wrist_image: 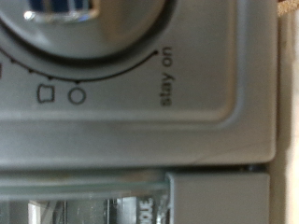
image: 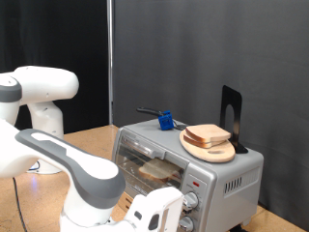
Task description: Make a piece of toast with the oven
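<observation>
1. The white hand (image: 179, 215) pressed close against the boxy silver-grey toaster oven (image: 232, 174) at its knobs; whether it was open or closed could not be told
2. A pale bread slice (image: 157, 171) lay inside on the rack; over-turning the dial toward "stay on" risked burning it

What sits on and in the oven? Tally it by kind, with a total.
Bread slices: 3, one inside oven
Wooden plate: 1
Blue object: 1
Black stand: 1
Total: 6
Pincer is at the knobs.
</observation>
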You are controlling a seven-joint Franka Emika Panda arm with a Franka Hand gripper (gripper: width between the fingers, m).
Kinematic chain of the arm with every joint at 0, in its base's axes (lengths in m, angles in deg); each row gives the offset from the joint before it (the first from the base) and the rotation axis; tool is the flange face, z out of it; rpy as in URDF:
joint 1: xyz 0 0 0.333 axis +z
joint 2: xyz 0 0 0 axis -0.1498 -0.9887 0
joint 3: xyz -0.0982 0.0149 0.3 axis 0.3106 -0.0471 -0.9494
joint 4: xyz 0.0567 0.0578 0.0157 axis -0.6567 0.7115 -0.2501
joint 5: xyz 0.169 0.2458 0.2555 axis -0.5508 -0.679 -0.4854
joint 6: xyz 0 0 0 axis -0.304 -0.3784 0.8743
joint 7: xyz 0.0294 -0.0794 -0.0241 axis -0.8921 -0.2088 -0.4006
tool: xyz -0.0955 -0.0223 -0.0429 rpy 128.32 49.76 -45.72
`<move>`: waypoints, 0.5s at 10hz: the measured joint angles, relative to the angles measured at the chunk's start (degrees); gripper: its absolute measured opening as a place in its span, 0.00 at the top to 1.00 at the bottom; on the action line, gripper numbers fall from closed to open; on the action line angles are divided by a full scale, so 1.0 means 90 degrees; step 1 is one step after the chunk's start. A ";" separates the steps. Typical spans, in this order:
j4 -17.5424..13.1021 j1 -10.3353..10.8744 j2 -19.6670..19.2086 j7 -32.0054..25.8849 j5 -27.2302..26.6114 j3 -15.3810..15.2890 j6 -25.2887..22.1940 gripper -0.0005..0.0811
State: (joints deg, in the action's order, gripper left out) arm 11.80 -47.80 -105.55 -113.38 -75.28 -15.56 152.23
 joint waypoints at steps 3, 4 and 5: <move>0.0026 -0.0013 0.0000 0.0003 0.0000 0.0000 0.0035 0.16; 0.0030 -0.0015 0.0000 0.0006 0.0000 0.0000 0.0041 0.16; 0.0036 -0.0017 0.0000 0.0012 -0.0001 0.0000 0.0054 0.16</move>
State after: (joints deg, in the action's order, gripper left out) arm 12.12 -47.96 -105.55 -113.26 -75.29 -15.57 152.71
